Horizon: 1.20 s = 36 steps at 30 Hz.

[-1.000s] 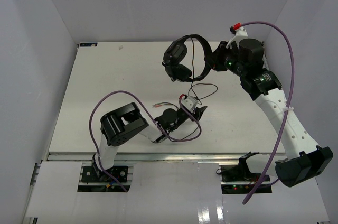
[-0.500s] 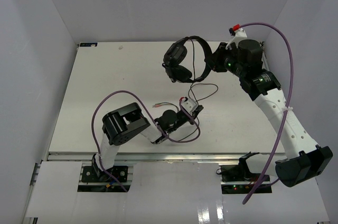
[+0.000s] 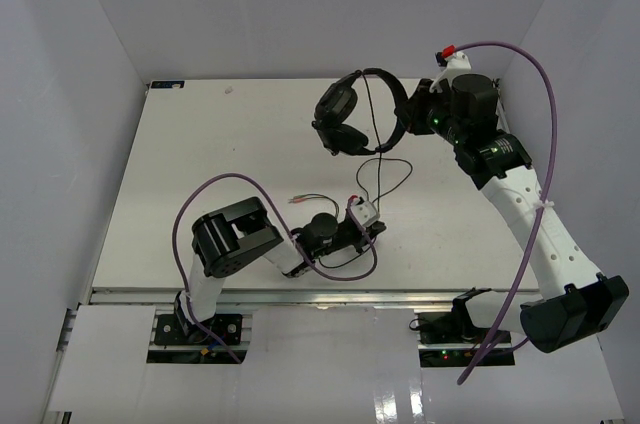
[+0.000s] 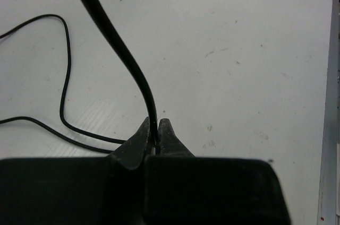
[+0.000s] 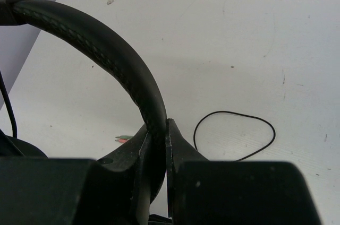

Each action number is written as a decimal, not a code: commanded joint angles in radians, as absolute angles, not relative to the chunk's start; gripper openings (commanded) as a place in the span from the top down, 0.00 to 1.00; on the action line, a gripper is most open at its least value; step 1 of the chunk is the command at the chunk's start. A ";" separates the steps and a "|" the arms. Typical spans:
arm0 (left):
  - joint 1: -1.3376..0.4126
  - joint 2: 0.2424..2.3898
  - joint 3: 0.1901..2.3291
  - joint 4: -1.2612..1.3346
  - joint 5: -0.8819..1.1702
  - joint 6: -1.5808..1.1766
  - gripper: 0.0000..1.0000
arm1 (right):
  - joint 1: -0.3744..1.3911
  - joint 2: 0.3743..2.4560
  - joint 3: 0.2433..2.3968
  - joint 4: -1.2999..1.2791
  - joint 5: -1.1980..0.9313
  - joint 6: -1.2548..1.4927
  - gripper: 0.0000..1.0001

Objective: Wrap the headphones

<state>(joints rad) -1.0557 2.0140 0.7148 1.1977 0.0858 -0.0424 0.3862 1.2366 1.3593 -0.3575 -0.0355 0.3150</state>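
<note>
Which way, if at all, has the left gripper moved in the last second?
Yes. The left gripper has pulled back toward the near edge of the table, away from the headphones, pinching their cable.

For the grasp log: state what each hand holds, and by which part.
The right hand clamps the black over-ear headphones by the padded arched headband; the left hand pinches their thin black cable.
</note>
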 commanded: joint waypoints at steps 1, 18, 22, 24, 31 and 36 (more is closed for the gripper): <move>-1.048 1.956 0.680 1.136 0.108 -0.037 1.00 | 0.374 1.210 1.404 -0.281 -0.068 0.317 0.92; -0.906 1.732 0.509 1.043 0.131 -0.007 1.00 | 0.286 1.119 1.431 -0.324 -0.596 0.022 0.92; -0.822 1.616 0.466 0.973 0.193 -0.003 1.00 | 0.281 1.103 1.449 -0.446 -0.749 -0.169 0.92; -0.774 1.548 0.455 0.916 0.274 -0.007 1.00 | 0.281 1.113 1.481 -0.575 -0.868 -0.303 0.92; -0.646 1.354 0.478 0.714 0.555 -0.049 1.00 | 0.314 1.083 1.453 -0.812 -0.709 -0.654 0.92; -0.600 1.256 0.586 0.447 0.684 -0.091 0.99 | 0.399 1.033 1.335 -0.763 -0.441 -0.741 0.92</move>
<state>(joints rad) -0.6358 1.3303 0.4964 0.7059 0.5278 -0.0478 0.3399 1.0897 1.4010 -0.7490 -0.6544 -0.6058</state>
